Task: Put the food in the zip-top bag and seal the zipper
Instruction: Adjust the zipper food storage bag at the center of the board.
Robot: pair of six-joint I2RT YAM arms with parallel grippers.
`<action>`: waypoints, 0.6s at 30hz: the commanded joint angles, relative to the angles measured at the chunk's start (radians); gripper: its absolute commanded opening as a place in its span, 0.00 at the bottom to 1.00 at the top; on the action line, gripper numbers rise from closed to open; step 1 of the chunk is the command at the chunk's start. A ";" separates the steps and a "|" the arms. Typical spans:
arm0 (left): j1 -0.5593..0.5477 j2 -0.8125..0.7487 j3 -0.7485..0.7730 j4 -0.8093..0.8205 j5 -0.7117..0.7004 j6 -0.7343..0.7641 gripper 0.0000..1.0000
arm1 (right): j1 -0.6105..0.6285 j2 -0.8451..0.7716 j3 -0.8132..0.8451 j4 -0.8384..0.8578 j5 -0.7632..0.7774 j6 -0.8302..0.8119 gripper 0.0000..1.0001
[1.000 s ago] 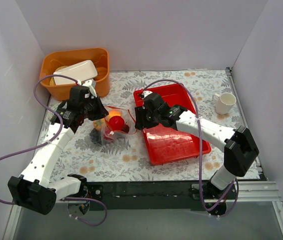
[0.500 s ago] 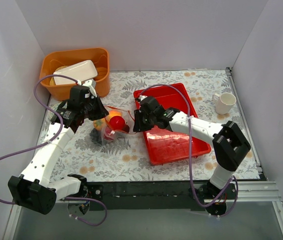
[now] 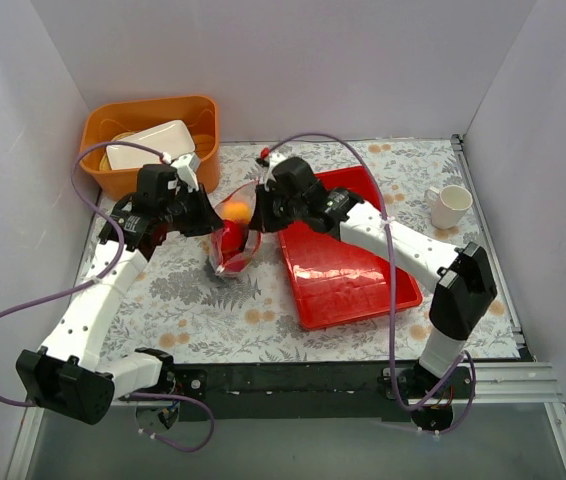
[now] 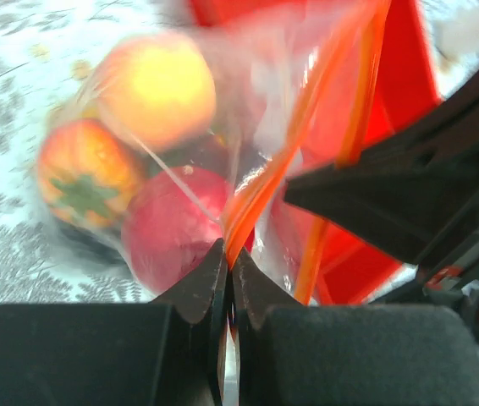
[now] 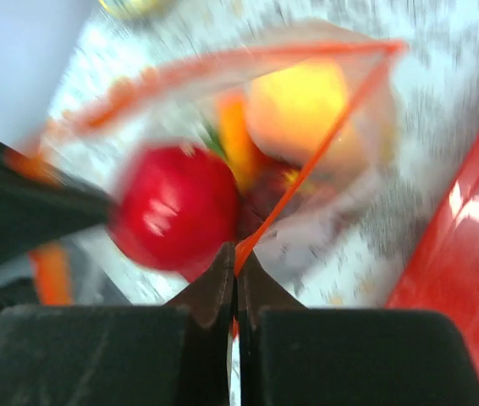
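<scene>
Zip-top bag (image 3: 233,240) sits left of the tabletop's (image 3: 183,300) middle, just beside the left rim of the red tray (image 3: 348,285), stretched between both arms. Left jaws: fully closed, pinching the zipper (image 4: 307,127) strip at the bag's mouth. Right jaws: also fully closed, pinching the same strip from the tray side; the right wrist view shows the zipper (image 5: 307,178) running up out of the tips. The mouth is not sealed, and the two strip halves spread apart into a loop.

Food is inside the bag: peach-orange ball (image 4: 151,89), red ball (image 4: 176,233), and a green-orange fruit (image 4: 83,182) with a green star on it. Something dark lies under them, too blurred to name. Can't tell if the bag's bottom touches the tabletop.

Orange bin (image 3: 98,130) is at the far left corner with a white container (image 3: 153,145) in it. White mug (image 3: 450,205) stands near the right edge, well apart from the bag.
</scene>
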 commanded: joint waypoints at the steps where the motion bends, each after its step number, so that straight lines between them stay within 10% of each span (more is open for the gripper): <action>1: -0.001 0.029 0.127 -0.048 0.272 0.113 0.01 | -0.003 0.059 0.231 -0.026 -0.004 -0.069 0.01; 5: -0.001 0.027 0.182 -0.075 0.222 0.089 0.01 | -0.006 0.150 0.386 -0.109 -0.029 -0.077 0.01; 13: -0.001 0.073 0.350 -0.286 -0.373 0.023 0.00 | -0.016 0.149 0.443 -0.117 -0.073 -0.069 0.01; 18: 0.001 0.064 0.328 -0.278 -0.351 0.023 0.01 | -0.016 0.165 0.443 -0.148 -0.160 -0.065 0.01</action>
